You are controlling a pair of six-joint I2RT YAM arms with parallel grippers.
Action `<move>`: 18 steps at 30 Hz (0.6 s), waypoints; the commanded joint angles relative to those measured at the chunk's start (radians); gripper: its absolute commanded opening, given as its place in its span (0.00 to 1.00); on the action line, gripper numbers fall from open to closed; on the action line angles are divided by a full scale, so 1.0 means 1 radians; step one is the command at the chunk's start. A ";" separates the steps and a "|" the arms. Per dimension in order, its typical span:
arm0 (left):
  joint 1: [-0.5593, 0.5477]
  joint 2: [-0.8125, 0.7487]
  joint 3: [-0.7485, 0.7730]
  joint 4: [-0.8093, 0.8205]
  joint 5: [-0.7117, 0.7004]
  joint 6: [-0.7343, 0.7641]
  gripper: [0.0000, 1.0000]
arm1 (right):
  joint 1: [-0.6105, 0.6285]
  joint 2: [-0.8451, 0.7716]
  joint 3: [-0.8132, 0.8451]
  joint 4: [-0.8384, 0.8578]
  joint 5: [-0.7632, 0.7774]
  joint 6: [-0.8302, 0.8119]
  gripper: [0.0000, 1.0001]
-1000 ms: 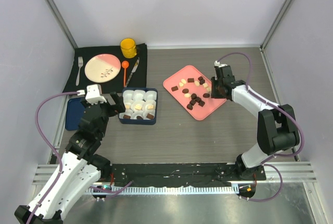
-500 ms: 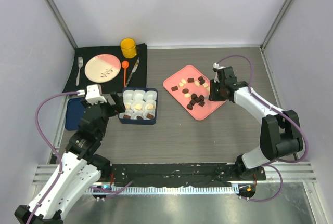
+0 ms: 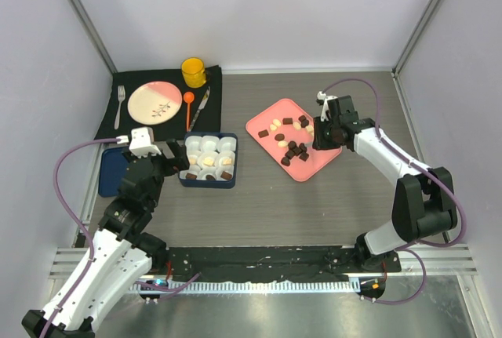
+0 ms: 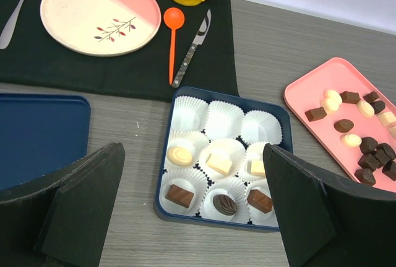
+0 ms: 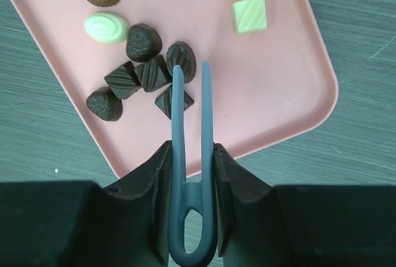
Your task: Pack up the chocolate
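Our right gripper point(image 5: 190, 174) clamps grey tongs point(image 5: 188, 124); the dark chocolate point(image 5: 139, 75) lies on the pink tray point(image 5: 278, 87), just ahead-left of their tips. Our left gripper point(image 4: 198, 208) gapes wide, with the box point(image 4: 235, 92) ahead.

The left arm point(image 3: 94, 263) and right arm point(image 3: 378, 154) wore white shells over black joints, a purple cable point(image 3: 56, 177) looped from each black wrist, and the left gripper point(image 4: 193, 155) ended in two broad, wedge-shaped black fingers point(image 4: 86, 199).
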 commanded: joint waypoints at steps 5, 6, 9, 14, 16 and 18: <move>0.006 -0.002 0.040 0.034 0.007 0.004 1.00 | 0.009 0.003 0.062 0.054 -0.025 0.043 0.33; 0.004 0.002 0.040 0.032 0.007 0.004 1.00 | 0.009 0.005 0.057 0.062 -0.022 0.045 0.34; 0.006 0.000 0.041 0.034 0.007 0.004 1.00 | 0.012 0.025 0.060 0.069 -0.026 0.049 0.34; 0.004 -0.001 0.040 0.034 0.005 0.005 1.00 | 0.032 0.053 0.071 0.080 -0.002 0.049 0.36; 0.006 0.002 0.040 0.032 0.005 0.005 1.00 | 0.034 0.066 0.077 0.082 0.003 0.048 0.36; 0.004 0.002 0.040 0.032 0.004 0.005 1.00 | 0.037 0.073 0.080 0.085 0.023 0.046 0.36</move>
